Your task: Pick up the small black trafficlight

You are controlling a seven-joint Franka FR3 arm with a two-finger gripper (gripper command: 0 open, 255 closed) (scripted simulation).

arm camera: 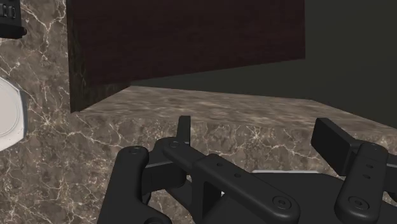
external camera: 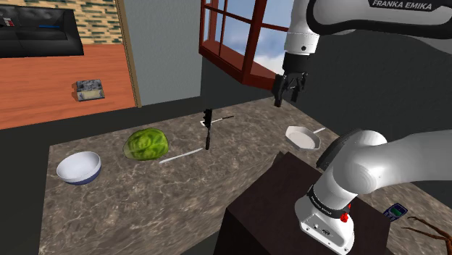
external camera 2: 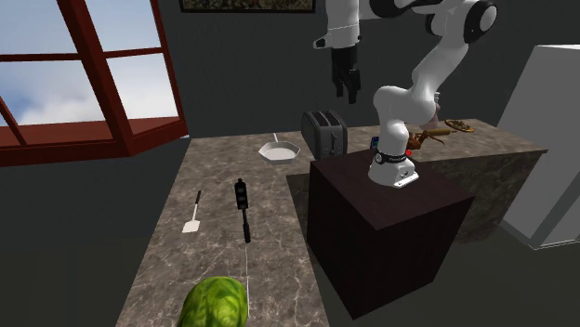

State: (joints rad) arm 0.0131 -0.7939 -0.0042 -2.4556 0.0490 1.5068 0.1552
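Your arm reaches high over the counter, and its hand is open.

In the shoulder view, your white arm climbs from the dark brown box stand (external camera: 268, 210), bends over, and points its black gripper (external camera: 292, 90) down, high above the brown marble counter (external camera: 145, 210) near the white pan (external camera: 302, 137). The small black trafficlight (external camera: 208, 119) on its thin pole sits well apart, toward that view's left. In the second exterior view, the gripper (external camera 2: 346, 88) hangs to the right of the pan (external camera 2: 279, 151), and the trafficlight (external camera 2: 242, 197) lies between a white spatula (external camera 2: 192, 224) and the stand (external camera 2: 372, 214). In the wrist view, the two fingers (arm camera: 332, 141) stand apart with nothing between them.
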